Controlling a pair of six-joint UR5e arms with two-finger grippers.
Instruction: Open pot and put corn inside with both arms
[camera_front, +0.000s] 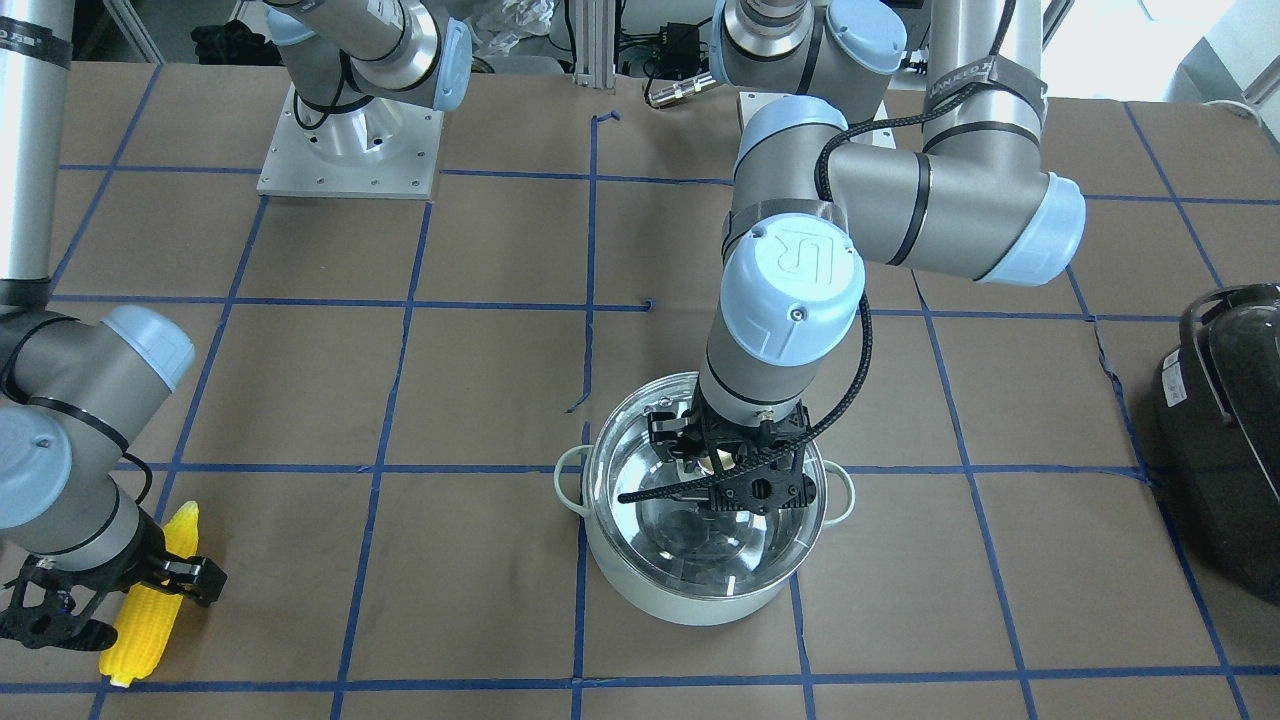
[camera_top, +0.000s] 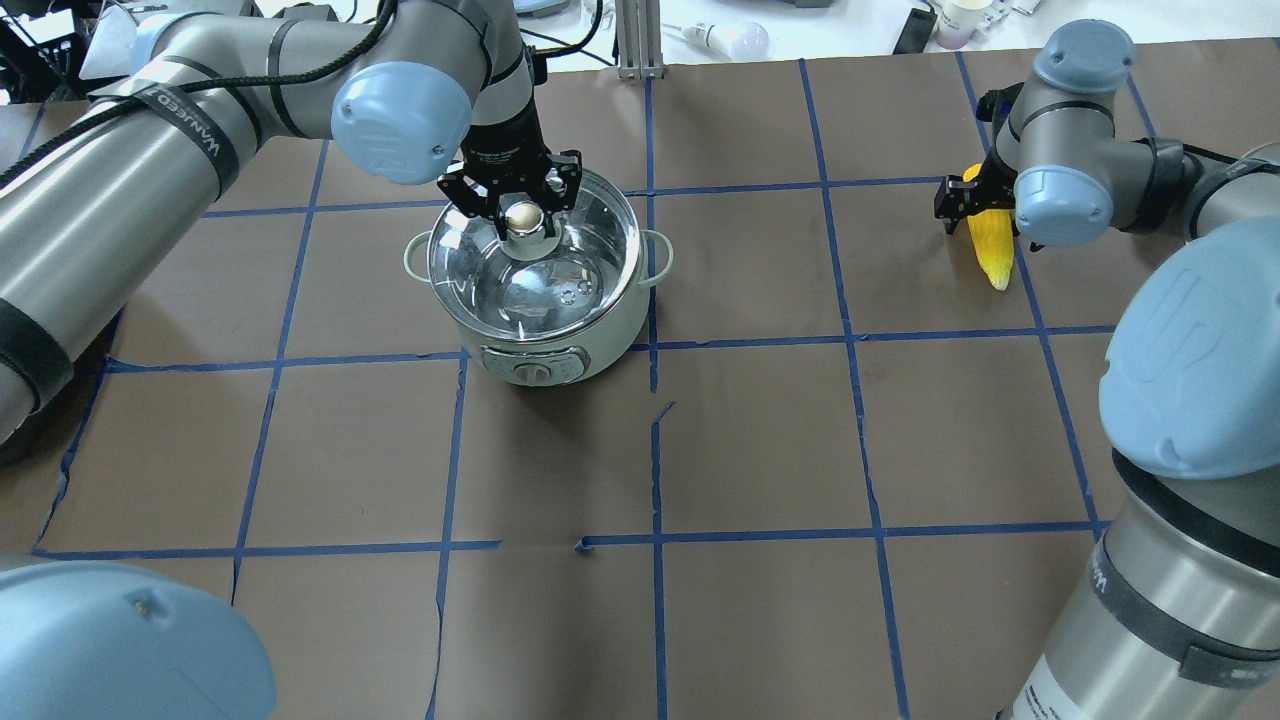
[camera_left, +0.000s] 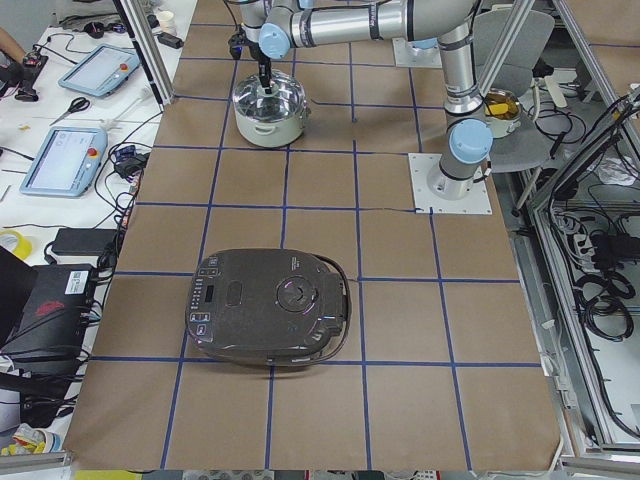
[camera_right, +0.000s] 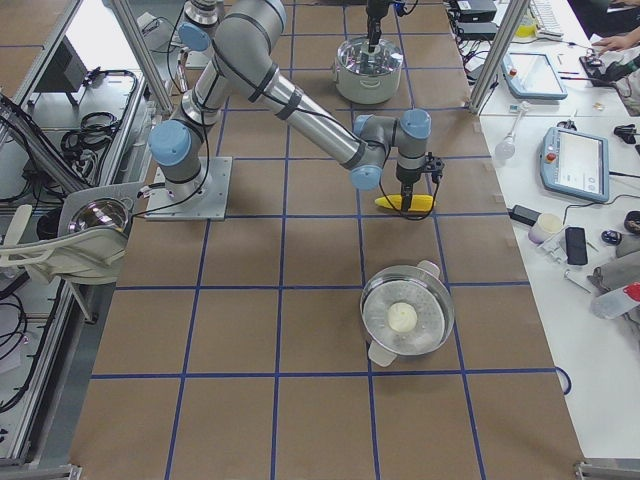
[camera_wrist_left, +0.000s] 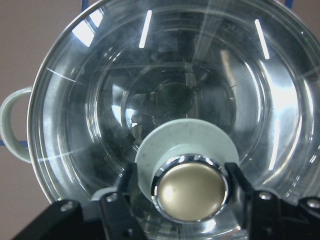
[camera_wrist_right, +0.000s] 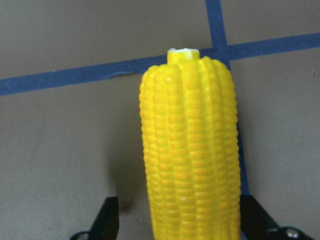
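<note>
The pale mint-green pot stands mid-table with its glass lid on it. My left gripper hangs straight down over the lid. In the left wrist view its two fingers press on either side of the round metal knob, shut on it. The yellow corn lies flat on the table by a blue tape line. My right gripper is lowered over it, open, with one finger on each side of the cob. One finger is close to the cob; the other stands off with a gap.
A dark black appliance with a handle sits at the table's end on my left. A steel steamer dish with a white lump in it stands beyond the corn at the other end. Blue tape lines grid the brown table.
</note>
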